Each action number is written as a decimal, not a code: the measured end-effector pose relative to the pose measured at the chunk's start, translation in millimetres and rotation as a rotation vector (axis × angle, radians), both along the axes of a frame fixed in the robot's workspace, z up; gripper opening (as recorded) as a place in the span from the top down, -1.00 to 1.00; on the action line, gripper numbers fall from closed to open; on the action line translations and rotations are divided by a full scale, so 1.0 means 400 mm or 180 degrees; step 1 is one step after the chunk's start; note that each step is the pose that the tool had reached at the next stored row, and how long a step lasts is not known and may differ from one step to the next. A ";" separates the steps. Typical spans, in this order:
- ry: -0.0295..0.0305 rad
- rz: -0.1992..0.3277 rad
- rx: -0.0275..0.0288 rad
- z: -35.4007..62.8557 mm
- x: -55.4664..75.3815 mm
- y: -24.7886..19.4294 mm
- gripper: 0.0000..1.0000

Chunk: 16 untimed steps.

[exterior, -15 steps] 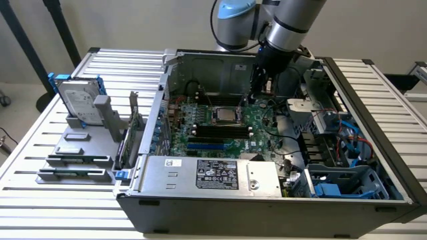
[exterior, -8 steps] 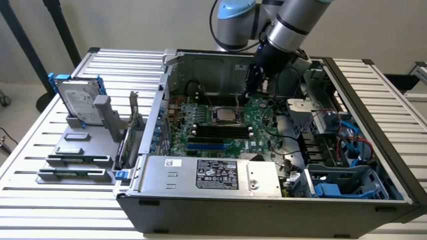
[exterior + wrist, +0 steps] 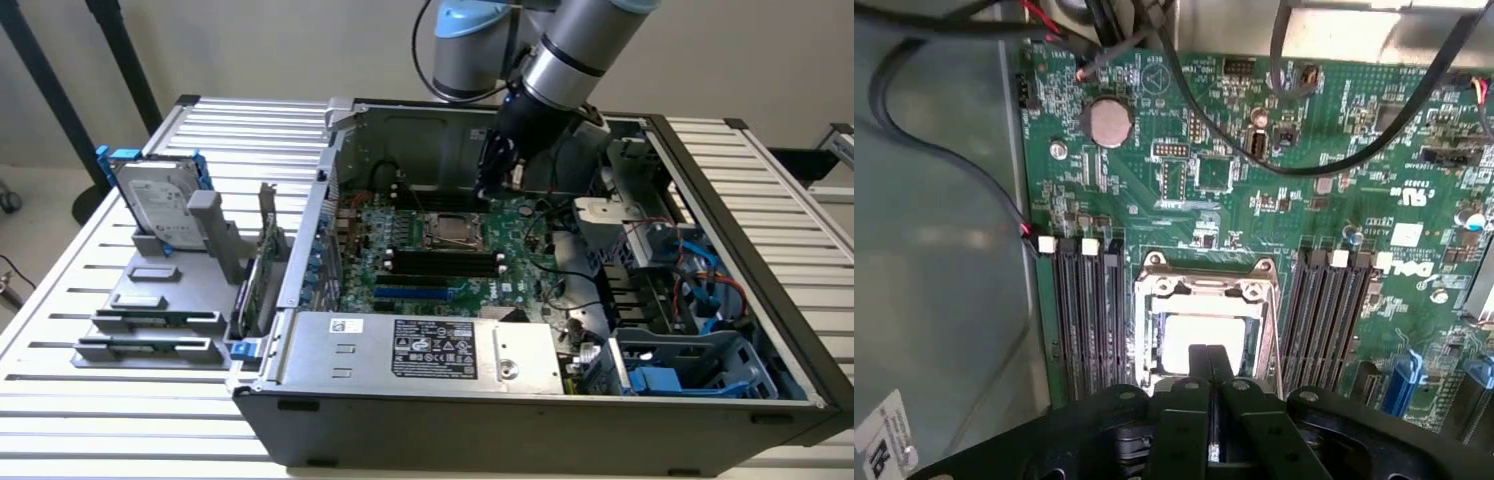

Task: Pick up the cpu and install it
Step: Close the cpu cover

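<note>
Arm angled steeply downward; fingers closed together, tips pointing down.

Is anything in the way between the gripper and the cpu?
Nothing visible does. The shut gripper hangs just over the cpu lying inside the socket frame; the black cables cross the board away from the socket.

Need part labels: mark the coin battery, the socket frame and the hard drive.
coin battery (image 3: 1108, 122), wrist view, centre of round face
socket frame (image 3: 1146, 330), wrist view, one side bar
hard drive (image 3: 154, 200), exterior view, silver face
</note>
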State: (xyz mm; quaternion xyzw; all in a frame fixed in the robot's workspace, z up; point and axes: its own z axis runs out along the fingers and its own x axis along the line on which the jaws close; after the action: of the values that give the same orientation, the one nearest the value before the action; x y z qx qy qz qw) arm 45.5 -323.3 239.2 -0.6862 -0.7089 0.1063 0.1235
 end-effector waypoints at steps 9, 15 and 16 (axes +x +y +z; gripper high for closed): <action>0.0035 0.0020 0.0000 -0.022 -0.055 -0.005 0.79; 0.0054 0.0027 0.0000 -0.038 -0.101 -0.009 0.79; 0.0056 0.0027 0.0000 -0.041 -0.107 -0.009 0.79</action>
State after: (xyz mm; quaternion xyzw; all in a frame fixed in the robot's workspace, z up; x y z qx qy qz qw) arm 2.8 -327.1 222.8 -0.6822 -0.7107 0.1129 0.1292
